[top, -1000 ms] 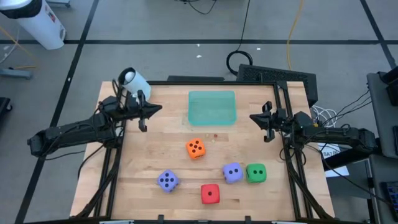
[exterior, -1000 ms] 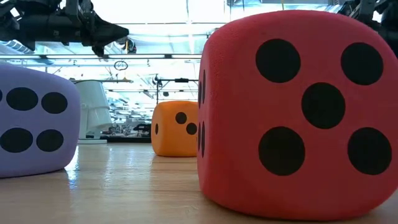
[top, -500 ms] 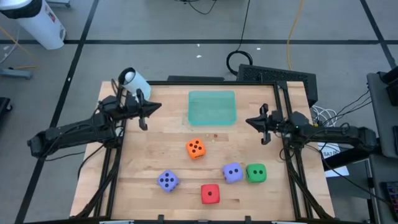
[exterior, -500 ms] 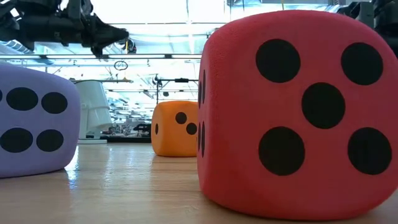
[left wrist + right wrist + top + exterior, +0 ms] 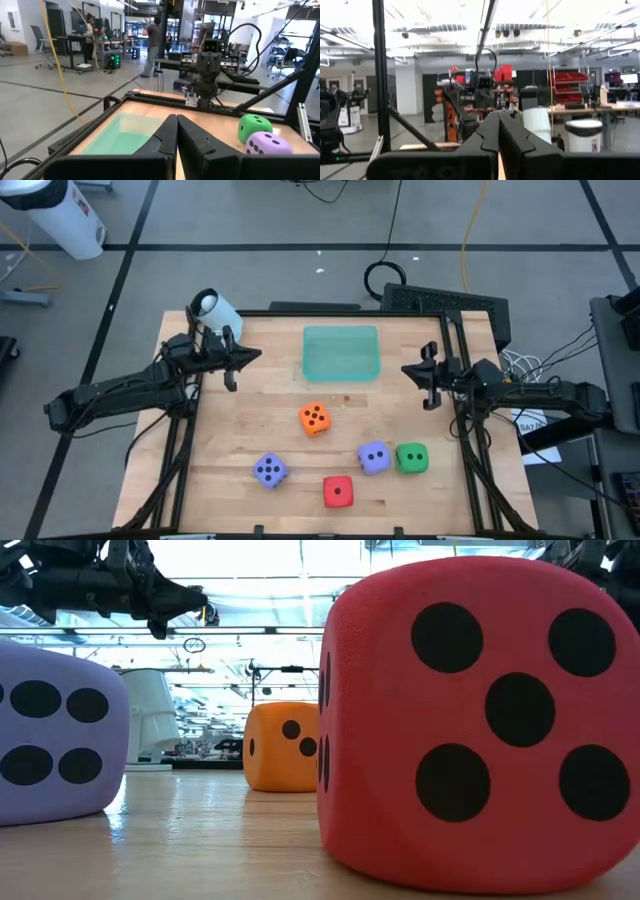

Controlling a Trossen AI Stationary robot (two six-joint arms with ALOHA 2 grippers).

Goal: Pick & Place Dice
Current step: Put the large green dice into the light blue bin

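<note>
Wooden tabletop [image 5: 240, 440] — five soft pip-marked dice lie loose: orange [image 5: 314, 418], red [image 5: 338, 491], green [image 5: 411, 458], two lavender [image 5: 372, 458] [image 5: 269, 470]. Flat translucent teal tray [image 5: 341, 352] holds nothing. Left gripper [image 5: 230, 360] and right gripper [image 5: 432, 383] — both closed, empty, raised. Nothing placed yet.

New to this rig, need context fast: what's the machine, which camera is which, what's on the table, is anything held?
It is a robot with two dark arms at a wooden table. One camera looks straight down from above, one sits at table-top height, and one rides on each wrist, looking past that arm's jaws.

The left gripper hangs over the table's left side, the right gripper over its right side. Both have their jaws shut and hold nothing.

On the table lie a flat teal tray at the far edge and five dice: orange, green, red and two purple. The tray holds no die yet.
</note>
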